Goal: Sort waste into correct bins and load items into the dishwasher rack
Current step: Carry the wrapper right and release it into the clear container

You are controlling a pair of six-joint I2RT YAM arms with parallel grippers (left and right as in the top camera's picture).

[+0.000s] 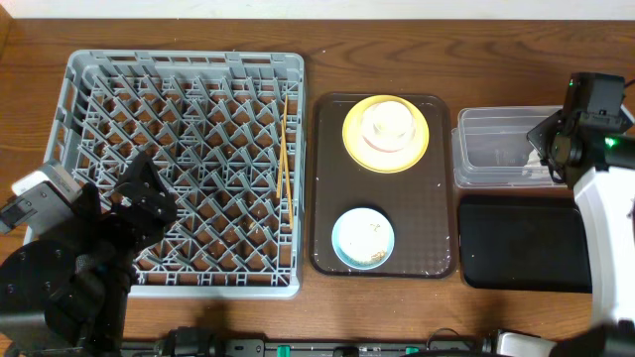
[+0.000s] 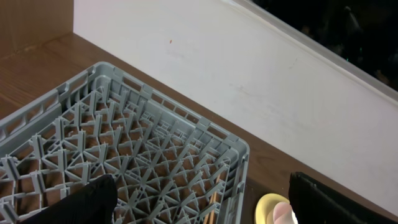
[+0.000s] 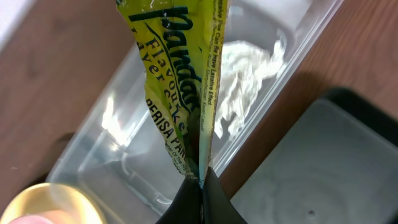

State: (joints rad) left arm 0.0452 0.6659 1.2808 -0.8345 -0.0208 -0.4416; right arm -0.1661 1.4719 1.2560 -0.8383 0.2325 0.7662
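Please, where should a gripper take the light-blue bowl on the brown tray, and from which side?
Probably its rim, from above: the light-blue bowl sits upright and open on the brown tray, so one finger can go inside, one outside.

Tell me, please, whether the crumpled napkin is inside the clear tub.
Inside: the napkin lies between the walls of the clear tub, behind the held snack wrapper.

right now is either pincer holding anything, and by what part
The right pincer pinches the yellow-green snack wrapper by one end, over the clear tub. The left pincer is open, empty.
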